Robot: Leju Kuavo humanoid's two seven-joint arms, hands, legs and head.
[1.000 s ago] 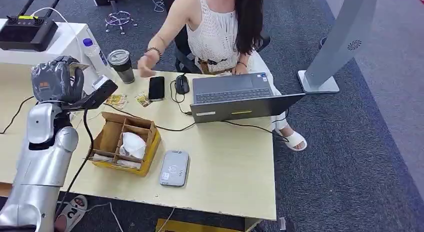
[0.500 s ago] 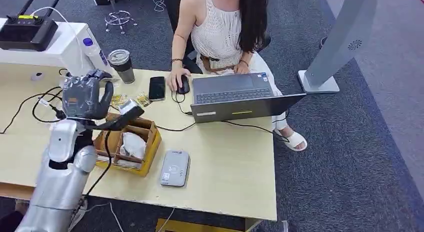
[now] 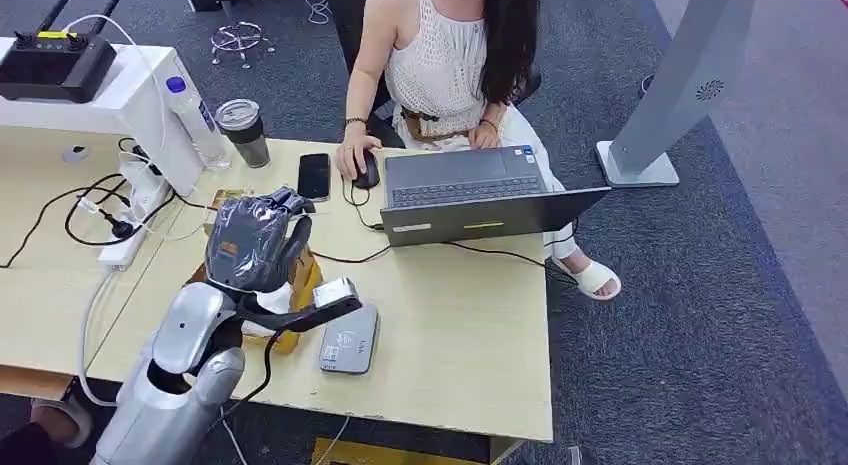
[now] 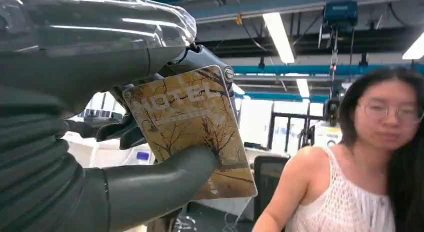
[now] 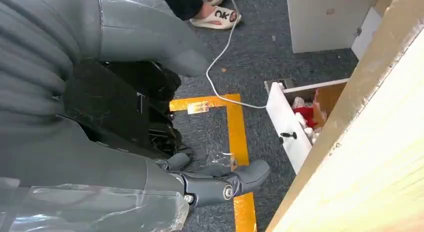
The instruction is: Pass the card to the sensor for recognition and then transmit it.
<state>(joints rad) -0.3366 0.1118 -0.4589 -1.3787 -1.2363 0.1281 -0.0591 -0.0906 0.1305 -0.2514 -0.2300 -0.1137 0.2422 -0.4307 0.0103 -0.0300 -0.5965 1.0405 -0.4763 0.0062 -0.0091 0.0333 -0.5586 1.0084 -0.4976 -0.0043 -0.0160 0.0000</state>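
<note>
Since the earlier frames, left hand (image 3: 252,243) had travelled rightward over the worktop (image 3: 450,325), holding the card (image 4: 192,129) above the box, near the sensor (image 3: 349,337). Right hand (image 5: 150,192) hung empty, fingers apart.

Silver, rounded arm (image 3: 175,370) with a black cable looped alongside. Above it, left hand (image 3: 250,243) in dark grey under a glossy clear plastic wrap, small orange mark on its back; just behind the hand, a black bracket with a pale block. Ribbed grey cover and thick grey thumb. Right hand (image 5: 150,157) alike, round silver screw near its fingertip.
</note>
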